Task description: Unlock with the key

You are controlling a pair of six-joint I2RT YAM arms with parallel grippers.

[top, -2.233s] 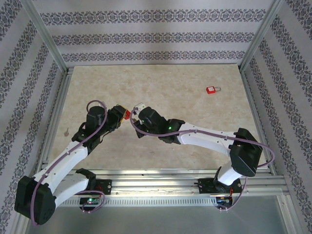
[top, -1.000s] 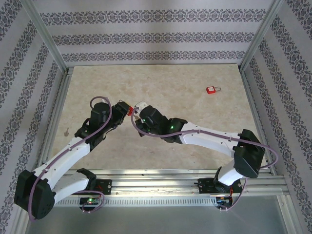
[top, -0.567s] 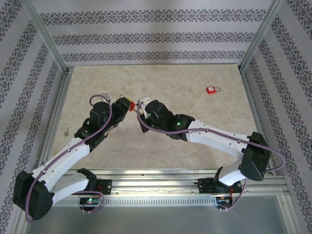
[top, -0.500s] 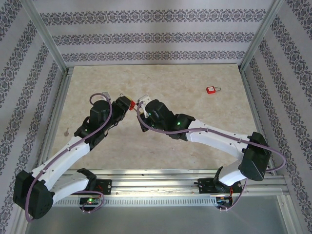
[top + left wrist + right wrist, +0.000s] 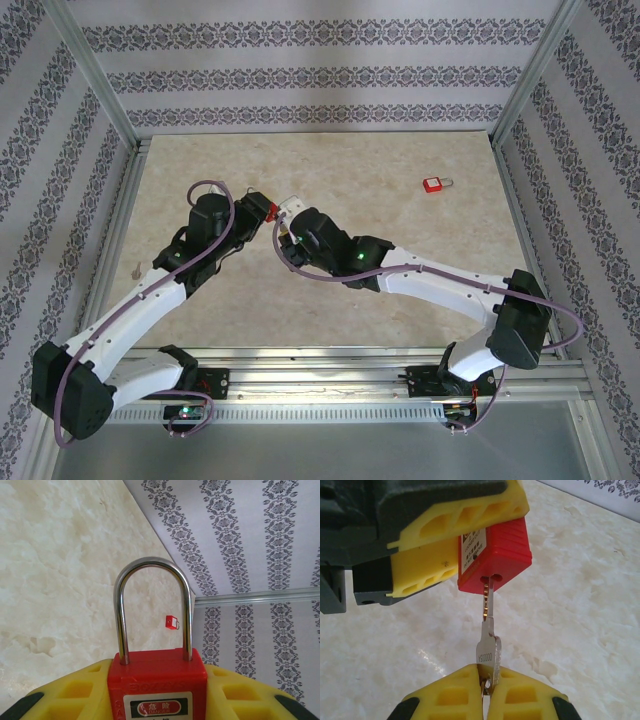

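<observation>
Above the middle of the bench (image 5: 350,170), the left fingers (image 5: 235,690) clamp a red padlock (image 5: 495,555), its shackle (image 5: 152,565) shut. The right fingers (image 5: 520,690) pinch a key (image 5: 489,630), its tip just entering the keyhole (image 5: 487,576). Pushing it fully in and turning it appear left to do.

A pale marbled tabletop (image 5: 330,160) sits within aluminium posts (image 5: 95,75) and grey damask-striped wallpaper walls (image 5: 320,60)

A: What is blocking?
B: The left gripper (image 5: 262,209) and right gripper (image 5: 289,206) are meeting left of centre, arms (image 5: 430,285) slanting back toward the near edge.
A: Where is room lying open?
B: The table (image 5: 380,160) is sitting bare far right; one spare padlock (image 5: 434,185) is lying there.
</observation>
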